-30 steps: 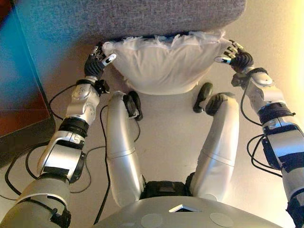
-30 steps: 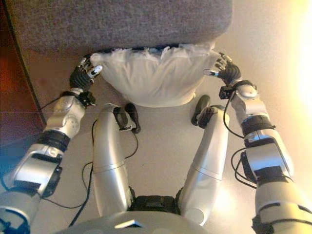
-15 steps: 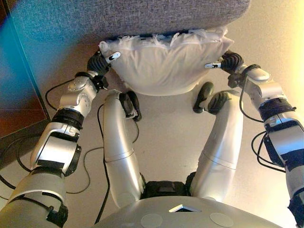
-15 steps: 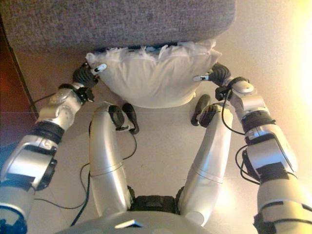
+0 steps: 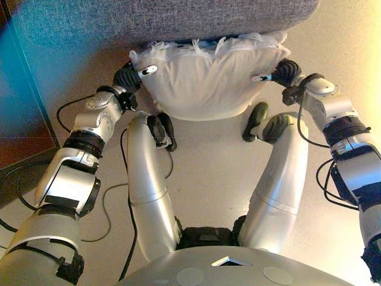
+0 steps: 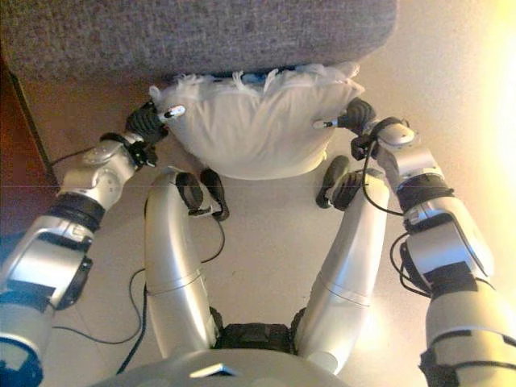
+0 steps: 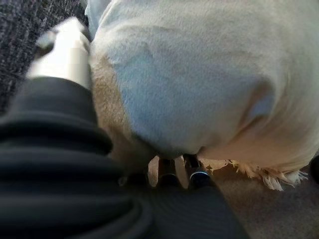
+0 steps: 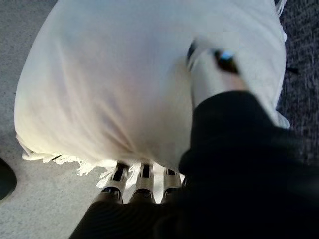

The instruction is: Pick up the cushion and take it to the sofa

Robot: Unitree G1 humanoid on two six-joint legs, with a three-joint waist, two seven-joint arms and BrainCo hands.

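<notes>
Fingers of left hand (image 5: pixel 132 76) and right hand (image 5: pixel 281 71) are closing around the cushion (image 5: pixel 205 77); sofa (image 5: pixel 161 21) edge touching.

A domestic living room. A grey fabric-upholstered sofa (image 5: pixel 161 21) spans the far edge of the scene above a plain beige floor (image 5: pixel 208 173); a white fringed cushion (image 5: pixel 205 77) lies against its front, and dark reddish-brown wooden furniture (image 5: pixel 21 140) stands at the left.

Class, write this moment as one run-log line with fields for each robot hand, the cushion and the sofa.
left robot hand: closing on cushion end | right robot hand: closing on other end | cushion: white, fringed, between both hands | sofa: grey, just beyond cushion
</notes>
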